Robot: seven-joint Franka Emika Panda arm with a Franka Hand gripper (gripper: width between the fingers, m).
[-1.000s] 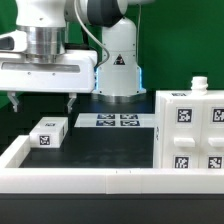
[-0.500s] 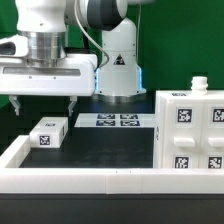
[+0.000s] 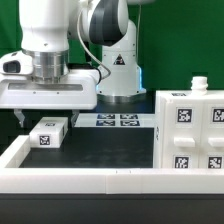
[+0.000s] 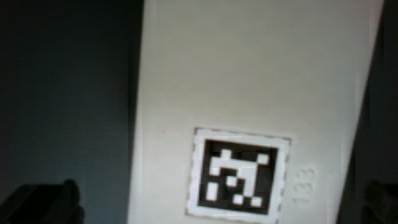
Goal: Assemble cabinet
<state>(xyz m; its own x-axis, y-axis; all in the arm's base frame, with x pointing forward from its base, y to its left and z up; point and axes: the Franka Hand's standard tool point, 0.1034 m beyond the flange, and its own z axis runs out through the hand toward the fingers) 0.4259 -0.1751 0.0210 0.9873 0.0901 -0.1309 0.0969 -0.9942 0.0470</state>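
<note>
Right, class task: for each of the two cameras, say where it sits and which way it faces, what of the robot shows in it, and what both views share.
Exterior view: off the arm, low beside the table rim, facing across the table at the arm; it shows the arm, the open gripper above the small panel, and the cabinet body.
Wrist view: on the wrist, looking down at the small panel; two dark fingertips show.
Shared: the small panel and the gripper.
</note>
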